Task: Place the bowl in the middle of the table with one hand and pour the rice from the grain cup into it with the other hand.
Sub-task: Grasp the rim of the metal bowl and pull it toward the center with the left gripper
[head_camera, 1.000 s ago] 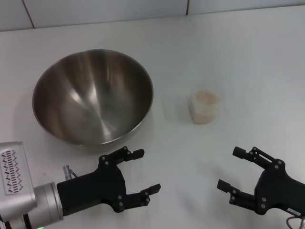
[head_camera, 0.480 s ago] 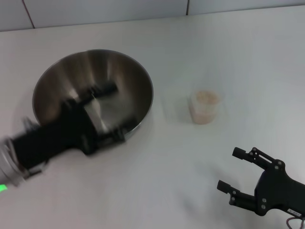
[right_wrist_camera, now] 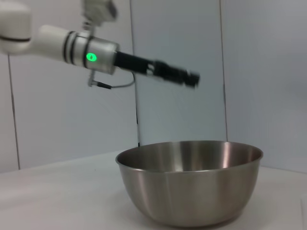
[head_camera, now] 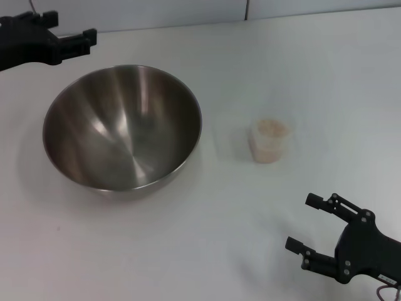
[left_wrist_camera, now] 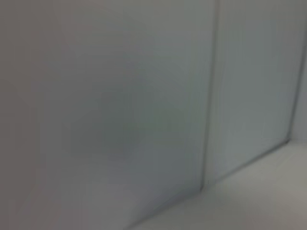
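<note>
The steel bowl (head_camera: 122, 128) stands upright and empty on the white table (head_camera: 207, 251), left of centre. It also shows in the right wrist view (right_wrist_camera: 189, 182). The transparent grain cup (head_camera: 269, 142) stands right of the bowl, partly filled with pale rice (head_camera: 270, 128). My left gripper (head_camera: 67, 28) is open and empty. It hangs in the air beyond the bowl's far left rim and touches nothing. It also shows above the bowl in the right wrist view (right_wrist_camera: 178, 76). My right gripper (head_camera: 305, 222) is open and empty at the near right, well short of the cup.
A grey panelled wall (head_camera: 156, 12) runs along the table's far edge. The left wrist view shows only this wall (left_wrist_camera: 120, 96) and a strip of table. The left arm's silver-white forearm (right_wrist_camera: 72, 43) reaches in high to the left of the bowl.
My left arm has swung from the near left edge up across the bowl to the far left, rising as it went. The right arm, bowl and cup have not moved.
</note>
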`<action>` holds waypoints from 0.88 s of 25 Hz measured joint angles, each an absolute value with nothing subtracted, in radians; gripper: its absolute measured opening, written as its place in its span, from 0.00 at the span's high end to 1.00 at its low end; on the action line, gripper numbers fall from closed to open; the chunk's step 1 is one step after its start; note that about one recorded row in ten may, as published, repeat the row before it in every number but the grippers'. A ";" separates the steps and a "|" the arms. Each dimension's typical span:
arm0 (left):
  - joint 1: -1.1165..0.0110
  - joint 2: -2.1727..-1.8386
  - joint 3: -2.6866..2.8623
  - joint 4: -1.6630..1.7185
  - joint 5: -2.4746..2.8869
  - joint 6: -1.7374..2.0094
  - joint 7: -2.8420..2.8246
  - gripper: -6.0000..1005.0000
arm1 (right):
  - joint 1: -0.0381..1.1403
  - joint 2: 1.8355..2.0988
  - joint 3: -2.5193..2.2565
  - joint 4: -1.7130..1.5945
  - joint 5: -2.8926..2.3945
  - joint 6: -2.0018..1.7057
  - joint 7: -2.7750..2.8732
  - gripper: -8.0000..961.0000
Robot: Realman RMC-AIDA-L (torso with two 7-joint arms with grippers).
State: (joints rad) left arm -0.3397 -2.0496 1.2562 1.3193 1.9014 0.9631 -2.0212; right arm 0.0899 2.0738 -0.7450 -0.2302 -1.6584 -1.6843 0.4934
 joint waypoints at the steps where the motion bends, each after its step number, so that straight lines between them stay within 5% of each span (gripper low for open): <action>1: -0.380 -2.051 1.235 1.313 2.011 0.979 -2.109 0.25 | 0.090 2.074 -0.745 -0.230 -1.658 -1.685 0.493 0.14; 7: -0.554 -2.063 1.144 1.161 2.339 1.100 -2.286 0.27 | 0.090 2.074 -0.744 -0.232 -1.658 -1.687 0.493 0.14; 22: -0.599 -2.063 1.121 1.056 2.470 1.147 -2.297 0.31 | 0.090 2.074 -0.744 -0.232 -1.658 -1.683 0.490 0.15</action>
State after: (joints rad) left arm -0.5987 -2.0632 1.1206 1.0564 2.4704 1.1469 -2.2971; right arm 0.0896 2.0738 -0.7444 -0.2316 -1.6581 -1.6831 0.4899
